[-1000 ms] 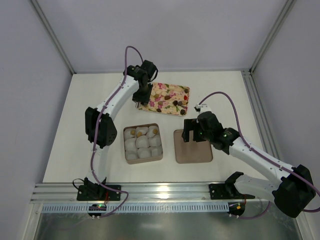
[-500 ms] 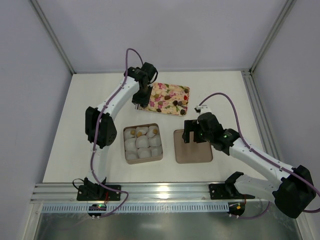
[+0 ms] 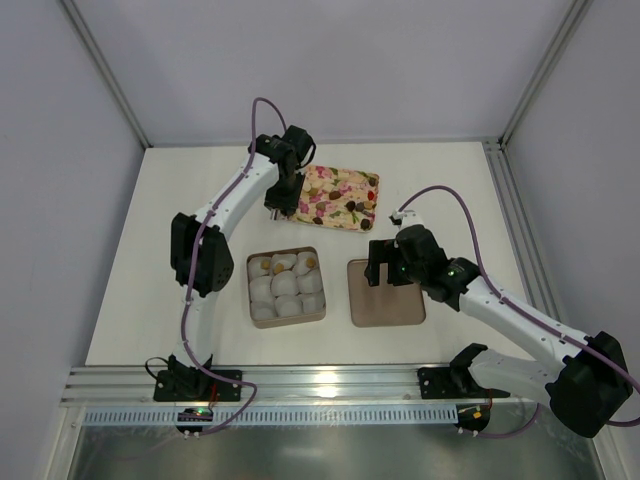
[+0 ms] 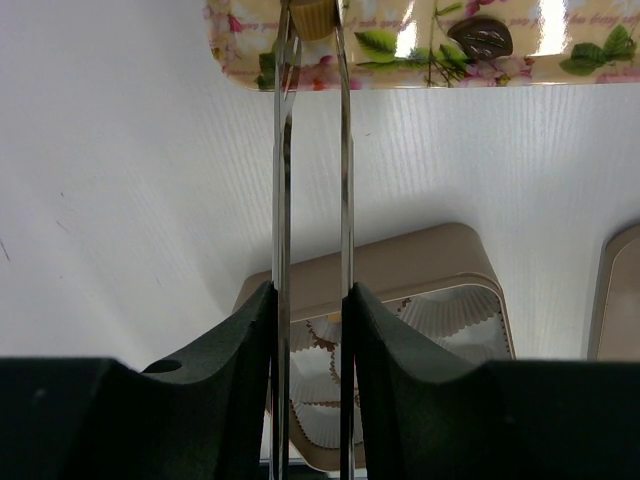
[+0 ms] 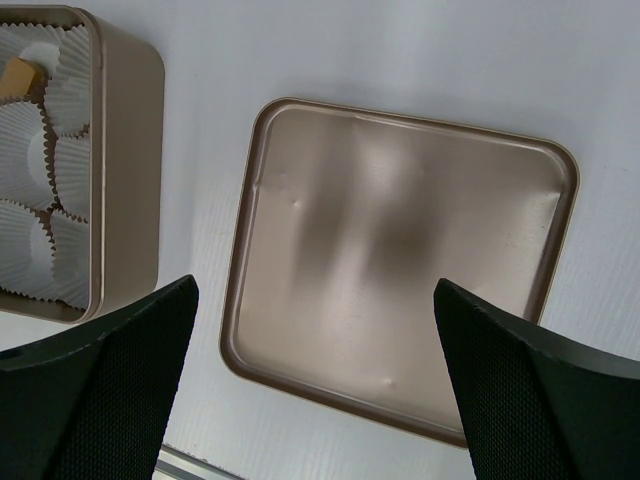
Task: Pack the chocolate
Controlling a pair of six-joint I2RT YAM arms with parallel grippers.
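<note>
At the left end of the floral tray (image 3: 340, 197), the left hand (image 3: 277, 206) has its long thin fingers (image 4: 282, 150) closing on a tan-gold chocolate (image 4: 312, 17), a narrow grip suited to so small a piece. Whether the piece is clear of the tray cannot be told. Other pieces, such as a dark chocolate (image 4: 480, 37), lie on the tray for later picks. The box (image 4: 420, 258) sits close by on the desk (image 3: 190, 210), its white paper cups (image 3: 286, 286) mostly unfilled, so the carry is probably short. The right hand (image 3: 385, 270) hangs with jaws wide apart, holding nothing, above the lid (image 5: 400, 260) beside the box, likely placed there to close it once packing ends.
</note>
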